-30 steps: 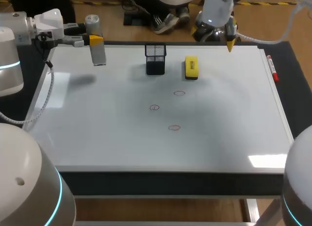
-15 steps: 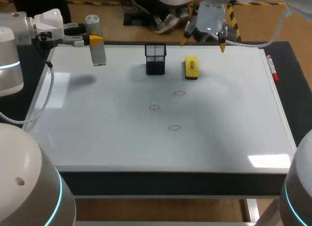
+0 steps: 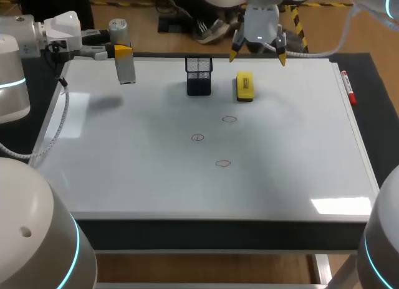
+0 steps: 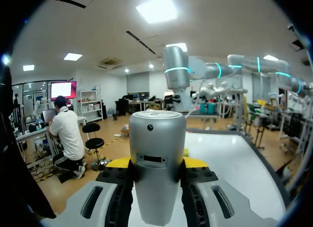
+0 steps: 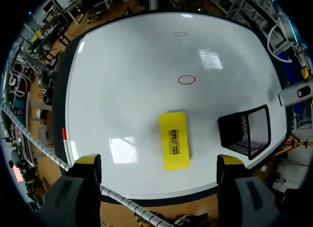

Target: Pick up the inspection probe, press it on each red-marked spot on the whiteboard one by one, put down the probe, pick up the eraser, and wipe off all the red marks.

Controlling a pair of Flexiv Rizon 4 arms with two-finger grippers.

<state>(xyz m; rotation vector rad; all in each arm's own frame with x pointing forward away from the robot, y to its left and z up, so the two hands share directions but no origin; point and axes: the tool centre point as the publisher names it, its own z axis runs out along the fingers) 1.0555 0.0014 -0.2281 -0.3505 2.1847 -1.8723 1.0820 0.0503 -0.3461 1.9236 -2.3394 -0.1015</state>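
Probe [image 3: 125,65] is squeezed in your left gripper [image 3: 123,51], far left; your right gripper [image 3: 259,54] hangs open above the eraser [image 3: 244,87].

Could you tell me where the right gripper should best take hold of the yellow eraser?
Probably across its two long sides, mid-length, coming straight down. The eraser lies flat on the whiteboard, narrow that way, with a clear gap to the mesh holder beside it.

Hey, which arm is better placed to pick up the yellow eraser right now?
Right. The right gripper hangs close to the eraser, jaws open and empty; the left gripper is shut on the probe at the whiteboard's far left corner.
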